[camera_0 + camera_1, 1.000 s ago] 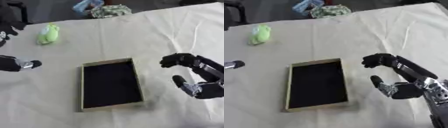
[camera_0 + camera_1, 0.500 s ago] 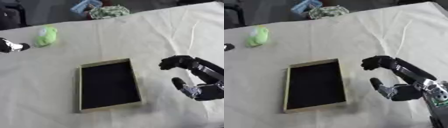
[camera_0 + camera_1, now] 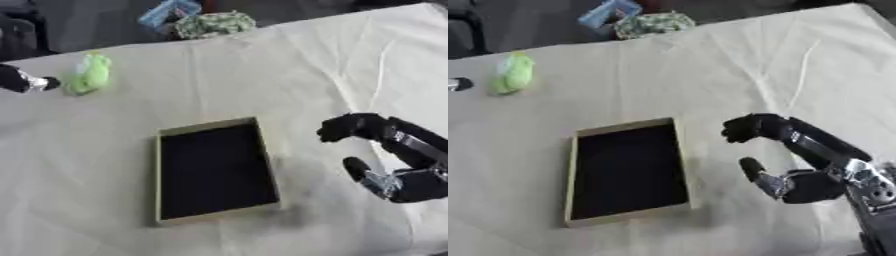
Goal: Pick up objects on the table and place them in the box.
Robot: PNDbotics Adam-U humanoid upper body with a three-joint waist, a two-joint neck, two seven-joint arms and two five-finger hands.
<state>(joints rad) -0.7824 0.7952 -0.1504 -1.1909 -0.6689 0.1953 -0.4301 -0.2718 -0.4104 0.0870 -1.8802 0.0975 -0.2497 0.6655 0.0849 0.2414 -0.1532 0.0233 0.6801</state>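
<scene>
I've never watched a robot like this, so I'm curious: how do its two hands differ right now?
The left hand shows only a tip at the view's left edge, right beside the green object near the table's far side; the right hand is in full view, to the right of the box. The right hand's fingers curl round nothing; the left hand's fingers cannot be made out. Both are dark with silver parts.

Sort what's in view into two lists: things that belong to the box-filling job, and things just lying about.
Job:
- box, nothing visible inside
- green object, on the cloth
- left hand, beside the green object
- right hand, idle right of the box

Lying about:
- patterned bundle, far edge
- blue packet, far edge
</scene>
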